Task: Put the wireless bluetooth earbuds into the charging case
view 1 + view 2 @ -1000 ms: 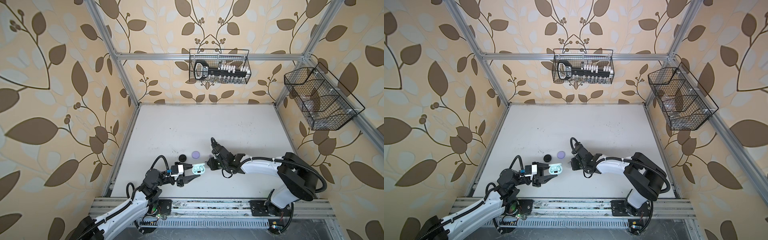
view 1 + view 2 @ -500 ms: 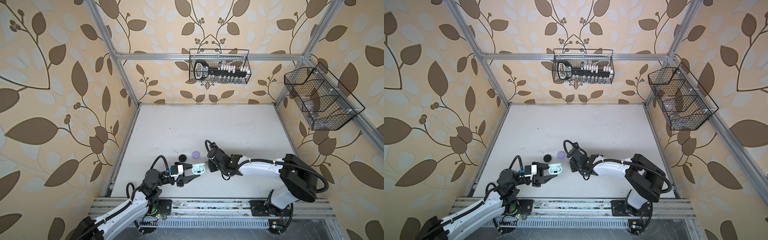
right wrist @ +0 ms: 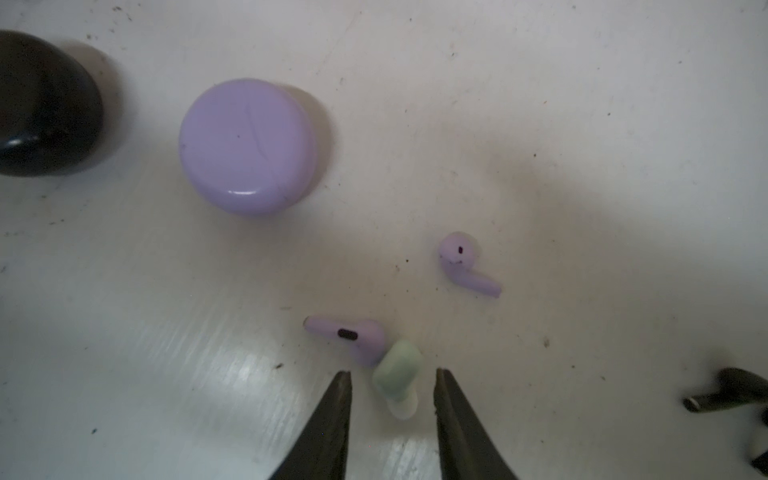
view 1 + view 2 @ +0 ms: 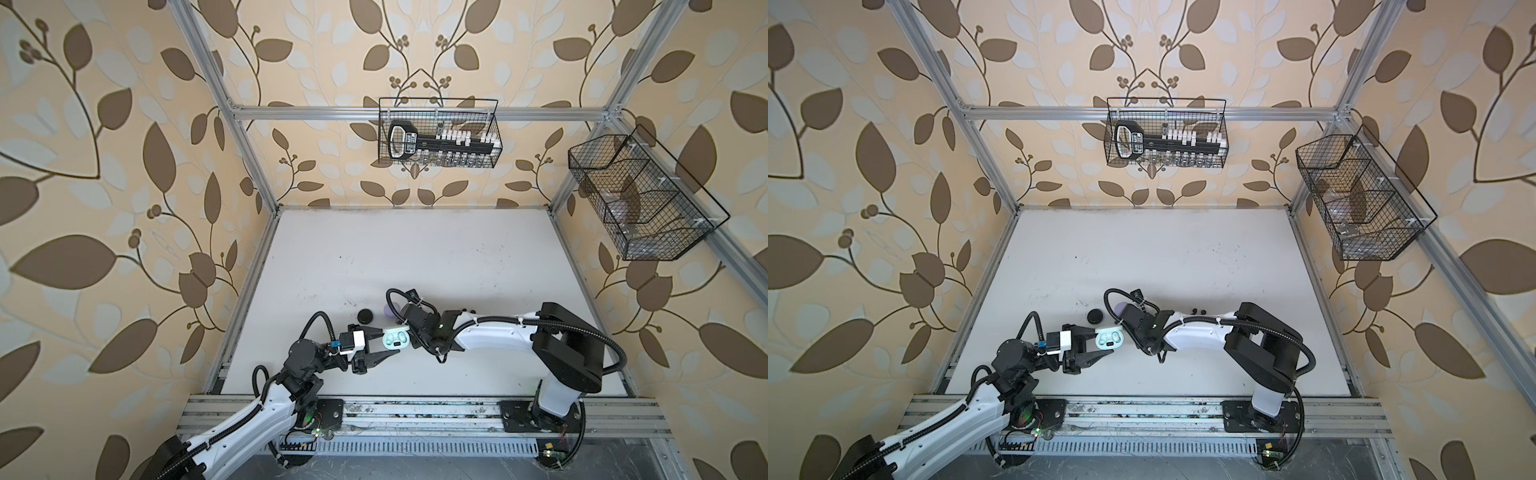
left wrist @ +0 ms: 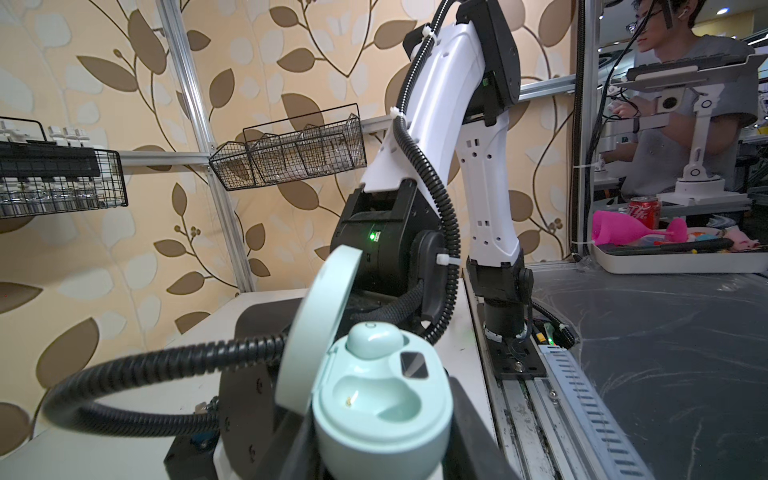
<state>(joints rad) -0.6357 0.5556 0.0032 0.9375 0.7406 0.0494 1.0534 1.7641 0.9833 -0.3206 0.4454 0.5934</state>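
My left gripper [image 4: 390, 342] is shut on the mint charging case [image 4: 397, 340], holding it by its sides with the lid [image 5: 316, 332] swung open. One mint earbud [image 5: 374, 340] sits in the case's far slot; the near slot [image 5: 374, 405] is empty. The right wrist view shows my right gripper [image 3: 392, 374] open just above the table. A loose mint earbud [image 3: 397, 370] lies between its fingertips, and no finger touches it. Two lavender earbuds [image 3: 353, 336] [image 3: 465, 266] lie just beyond. In both top views the right wrist hides its fingers and these earbuds.
A shut lavender case [image 3: 249, 145] and a black case [image 3: 41, 108] stand beyond the earbuds, also visible as the lavender case [image 4: 1121, 308] and black case [image 4: 1095, 317]. A black earbud [image 3: 727, 390] lies off to one side. Wire baskets hang on the back wall [image 4: 438, 133] and right wall [image 4: 640, 199].
My right arm has moved left, bringing its wrist close beside the mint case and the lavender case. The left arm and the case it holds have stayed put.
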